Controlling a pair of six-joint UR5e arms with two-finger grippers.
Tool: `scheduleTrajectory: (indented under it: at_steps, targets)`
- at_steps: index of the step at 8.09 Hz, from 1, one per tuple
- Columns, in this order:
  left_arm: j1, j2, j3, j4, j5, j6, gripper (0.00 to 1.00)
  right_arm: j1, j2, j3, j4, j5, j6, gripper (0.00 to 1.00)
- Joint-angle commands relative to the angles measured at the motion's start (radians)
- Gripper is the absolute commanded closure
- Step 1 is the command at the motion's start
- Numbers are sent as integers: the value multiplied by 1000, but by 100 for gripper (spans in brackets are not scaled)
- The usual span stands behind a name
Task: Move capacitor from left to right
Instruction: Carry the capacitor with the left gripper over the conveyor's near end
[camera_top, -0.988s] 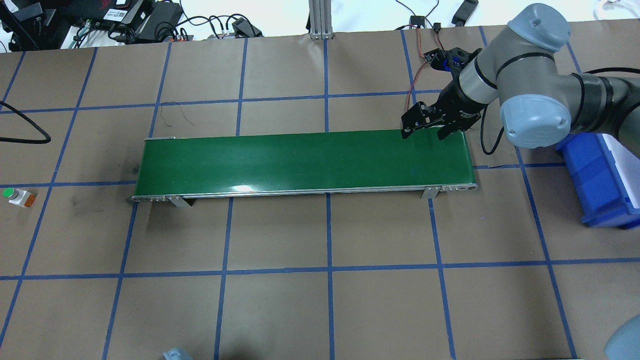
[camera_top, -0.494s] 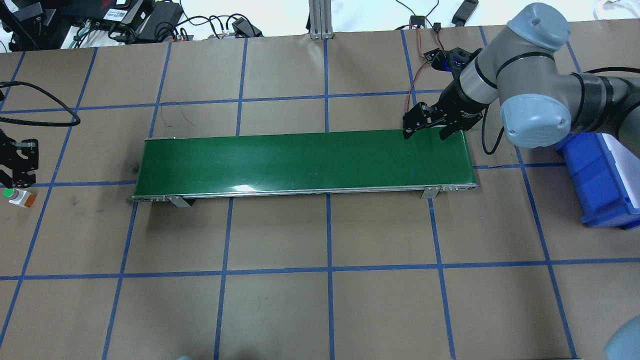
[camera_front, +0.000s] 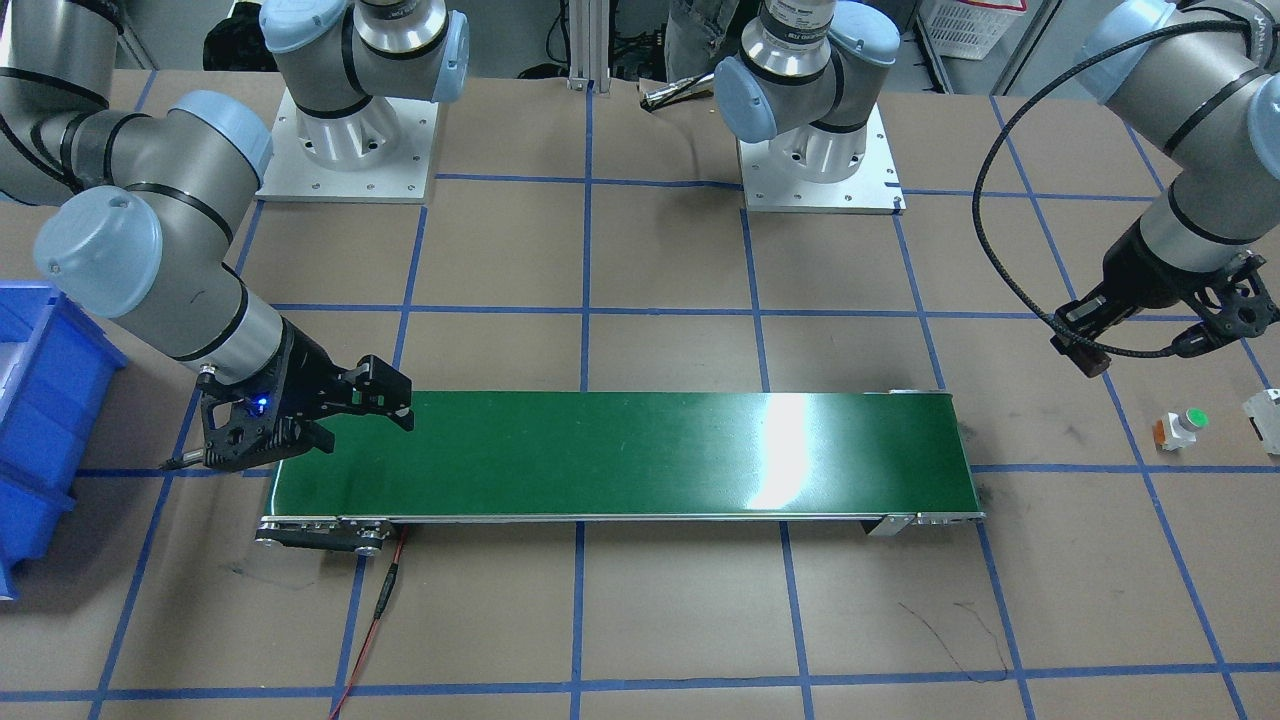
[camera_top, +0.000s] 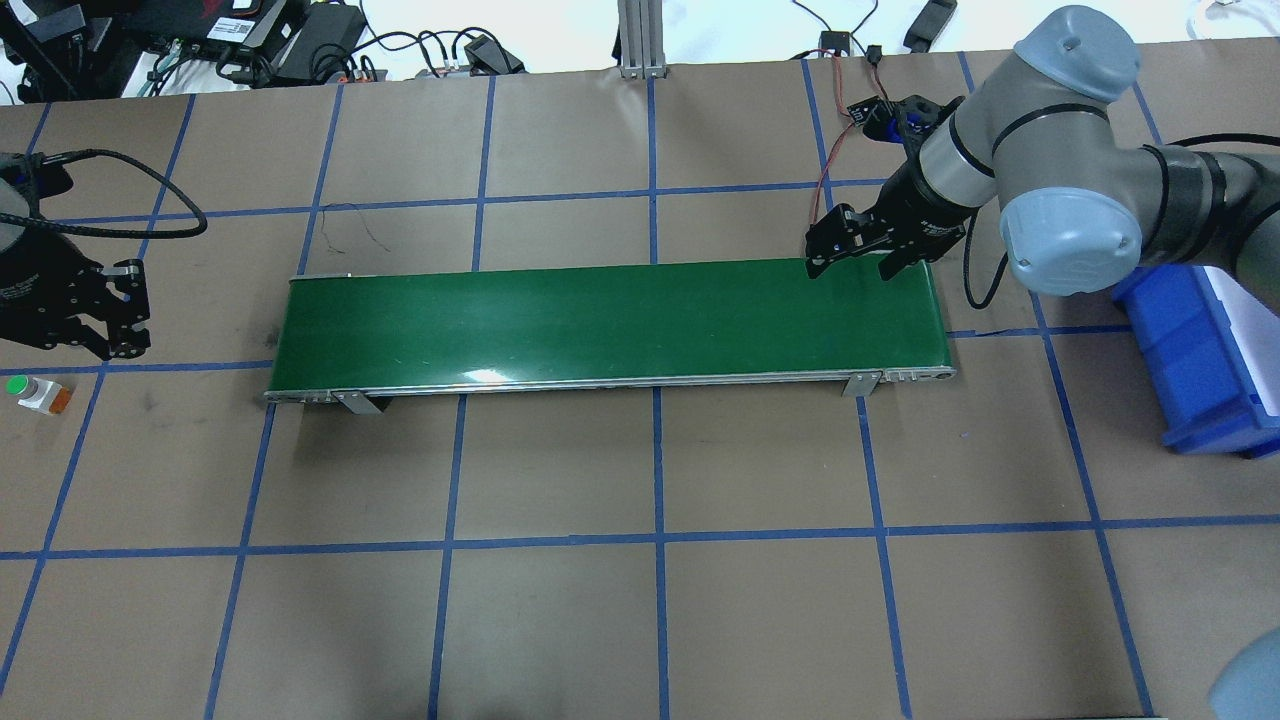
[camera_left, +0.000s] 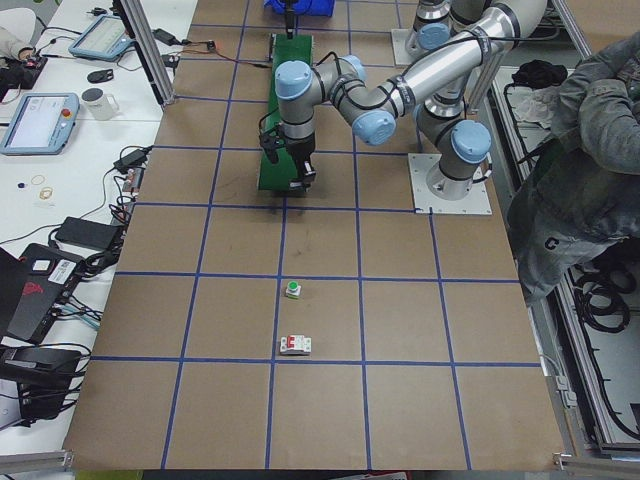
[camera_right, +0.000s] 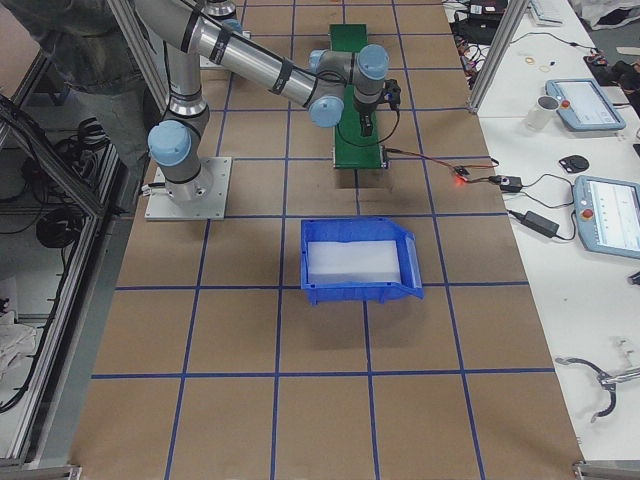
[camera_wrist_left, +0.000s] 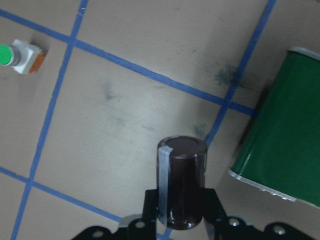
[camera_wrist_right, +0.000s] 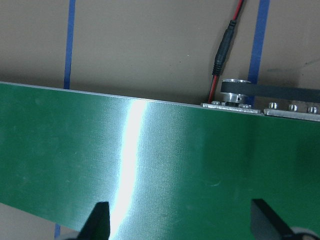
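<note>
Dark brown and stubby, the capacitor (camera_wrist_left: 181, 187) sits at the lower middle of the left wrist view, clamped between the left fingers (camera_wrist_left: 212, 205) over the brown paper surface (camera_wrist_left: 125, 115), beside one end of the green conveyor belt (camera_wrist_left: 285, 125). A green-capped push button (camera_wrist_left: 20, 56) lies at upper left, well apart. The right fingers (camera_wrist_right: 100, 220) are spread wide, grasping nothing, over the belt's other end, near a blue bin (camera_top: 1200, 350) at the overhead view's right edge.

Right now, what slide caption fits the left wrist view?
The left jaws clamp the capacitor over the table; green belt end at right, push button upper left.
</note>
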Motion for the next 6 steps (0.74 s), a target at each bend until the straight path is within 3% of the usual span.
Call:
scheduleTrajectory:
  at_steps: [1, 2, 3, 6]
  targets:
    - [-12, -4, 0, 2, -153, 172, 74, 0, 0, 0, 0, 0, 0, 0]
    - [-13, -7, -2, 3, -164, 217, 74, 0, 0, -1, 0, 0, 0, 0]
    - [-13, -15, -2, 3, -250, 345, 74, 0, 0, 0, 0, 0, 0, 0]
    - [-30, -87, 0, 60, -261, 450, 76, 0, 0, 0, 0, -2, -2, 0]
